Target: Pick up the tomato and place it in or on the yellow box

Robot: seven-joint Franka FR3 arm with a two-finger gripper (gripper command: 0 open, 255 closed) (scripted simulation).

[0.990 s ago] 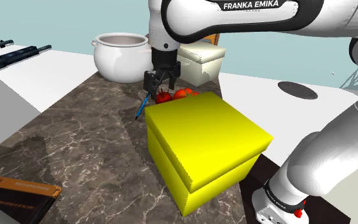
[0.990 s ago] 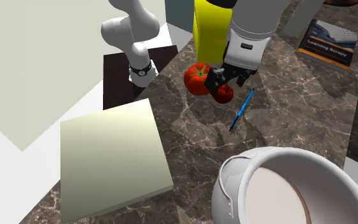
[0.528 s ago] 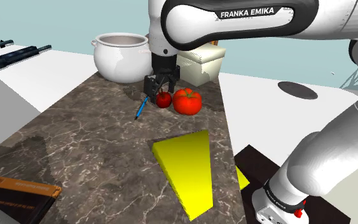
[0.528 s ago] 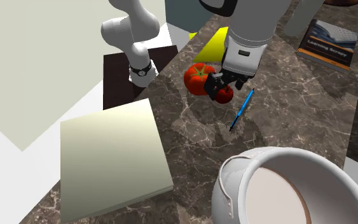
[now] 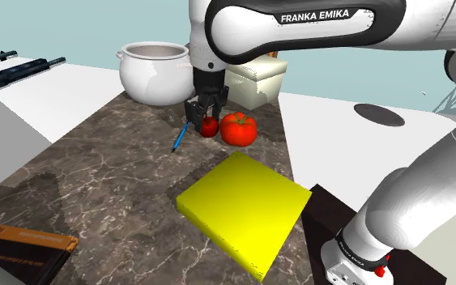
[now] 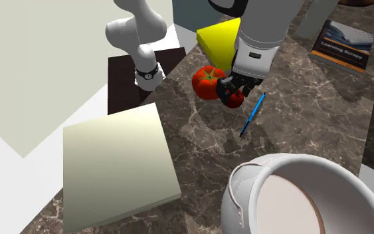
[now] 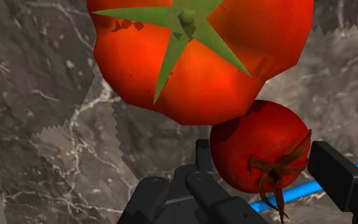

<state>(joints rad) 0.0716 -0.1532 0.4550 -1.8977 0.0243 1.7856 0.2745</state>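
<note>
A small dark-red tomato (image 5: pixel 209 126) (image 6: pixel 234 99) (image 7: pixel 260 156) sits on the marble counter (image 5: pixel 104 186) with my gripper (image 5: pixel 207 113) (image 6: pixel 236 88) (image 7: pixel 263 153) shut on it, one black finger on each side. A larger tomato (image 5: pixel 238 129) (image 6: pixel 208 82) (image 7: pixel 196 57) with a green stalk lies right beside it, touching or nearly touching. The yellow box (image 5: pixel 246 206) (image 6: pixel 220 38) shows as a low flat slab on the counter between the tomatoes and the stand.
A blue pen (image 5: pixel 181 136) (image 6: pixel 252 114) (image 7: pixel 298 191) lies next to the gripper. Behind stand a white pot (image 5: pixel 153 71) (image 6: pixel 305 199) and a cream box (image 5: pixel 254 81) (image 6: pixel 119 166). A book (image 5: pixel 23 243) (image 6: pixel 343 43) lies at the counter's near end.
The fingers have closed on the small tomato. The yellow box, a tall block a second ago, now looks like a low flat slab. The arm has hardly moved.
</note>
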